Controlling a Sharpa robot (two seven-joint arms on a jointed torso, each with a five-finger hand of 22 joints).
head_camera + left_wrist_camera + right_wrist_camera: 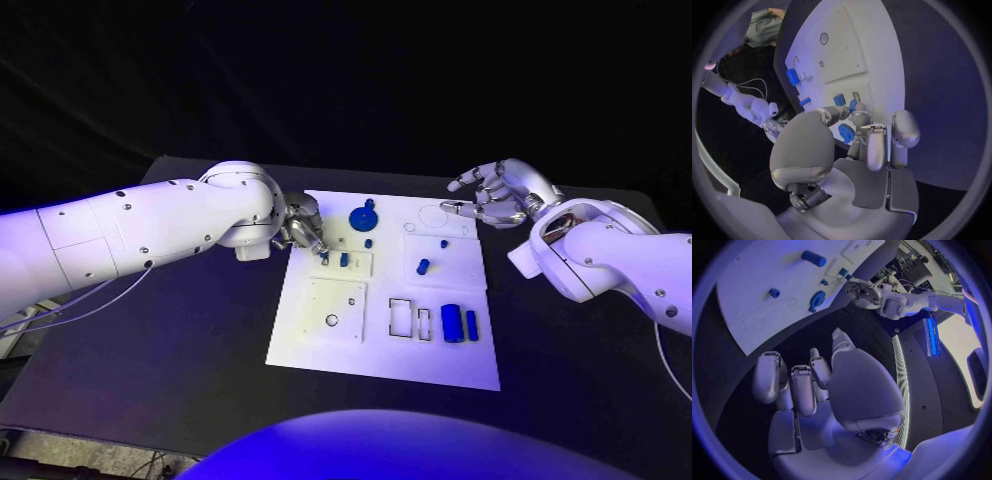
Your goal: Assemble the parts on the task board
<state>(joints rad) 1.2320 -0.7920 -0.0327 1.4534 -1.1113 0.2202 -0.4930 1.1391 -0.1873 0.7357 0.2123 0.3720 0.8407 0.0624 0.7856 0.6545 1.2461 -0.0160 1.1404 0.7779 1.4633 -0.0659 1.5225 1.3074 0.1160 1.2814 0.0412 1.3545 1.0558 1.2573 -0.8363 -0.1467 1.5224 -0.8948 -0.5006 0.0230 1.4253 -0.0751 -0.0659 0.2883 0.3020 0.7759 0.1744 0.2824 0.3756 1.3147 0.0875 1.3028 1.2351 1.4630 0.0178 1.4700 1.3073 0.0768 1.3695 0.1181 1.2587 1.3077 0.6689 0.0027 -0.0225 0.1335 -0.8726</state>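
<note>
The white task board (325, 345) lies mid-table. My left hand (303, 232) reaches over its left edge, and thumb and a finger pinch a small blue part (852, 105) over a rectangular recess, beside another small blue piece (839, 99). A round blue part (364, 217) sits just beyond those fingers. A blue peg (423, 267) lies mid-board, and a blue cylinder (453, 322) with a thinner blue bar (472, 323) lies near the right edge. My right hand (498, 195) hovers by the board's far right corner with its fingers apart, holding nothing.
The black table (173, 350) surrounds the board on all sides. Near the board's front left are a square plate with a small hole (332, 320) and rectangular slots (401, 318). From the right wrist view the left hand (864, 292) shows past the board (767, 270).
</note>
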